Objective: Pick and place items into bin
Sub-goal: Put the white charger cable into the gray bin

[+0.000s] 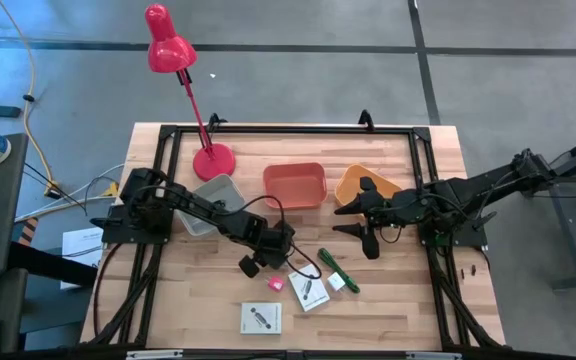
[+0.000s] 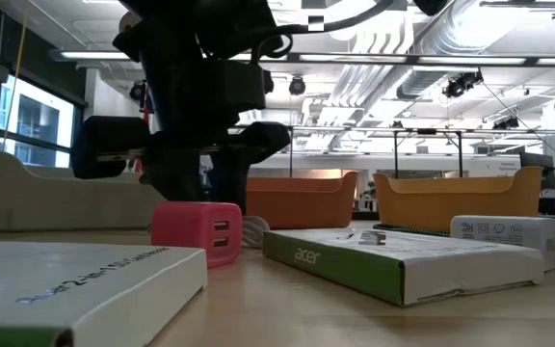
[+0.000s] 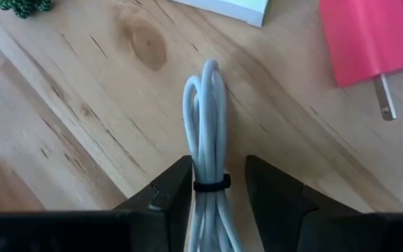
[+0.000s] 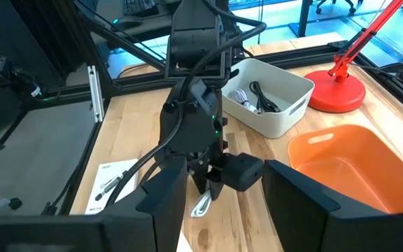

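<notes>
Unclamped, white cable [image 3: 207,133] (bundled) between left gripper [image 3: 219,185] fingers

Table [image 3: 82,140] — pale knotted wood; matt

Lower end of the white cable bundle [image 3: 205,133] hidden between the left claw's [image 3: 217,183] fingers; pink charger [image 3: 376,42] cut off by the edge.
</notes>
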Motion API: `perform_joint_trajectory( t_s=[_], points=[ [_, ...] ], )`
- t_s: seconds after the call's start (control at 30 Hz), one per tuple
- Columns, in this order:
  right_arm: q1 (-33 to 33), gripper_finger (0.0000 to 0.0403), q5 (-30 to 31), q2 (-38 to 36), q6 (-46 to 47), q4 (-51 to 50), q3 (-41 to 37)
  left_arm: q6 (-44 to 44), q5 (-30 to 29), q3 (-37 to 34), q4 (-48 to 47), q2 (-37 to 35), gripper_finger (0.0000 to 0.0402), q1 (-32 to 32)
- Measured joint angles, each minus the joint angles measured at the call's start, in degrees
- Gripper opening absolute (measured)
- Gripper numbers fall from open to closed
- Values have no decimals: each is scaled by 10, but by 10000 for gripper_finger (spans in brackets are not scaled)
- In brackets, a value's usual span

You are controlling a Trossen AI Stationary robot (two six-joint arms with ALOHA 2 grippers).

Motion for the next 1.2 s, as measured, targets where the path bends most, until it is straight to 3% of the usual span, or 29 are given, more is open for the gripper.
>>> perform_joint_trajectory(
  t_s=[0.13,0.47,0.8,1.2],
  points=[
    [0,177,0,0,0,0,0,-10,0,0,-1,0,111,0],
    [0,177,0,0,9,0,0,-27,-1,0,-2,0,22,0],
    [0,177,-4,0,10,0,0,-94,-5,0,-15,-7,56,0],
    [0,177,-4,1,10,-15,0,-193,-5,0,-56,-42,22,0]
  ],
)
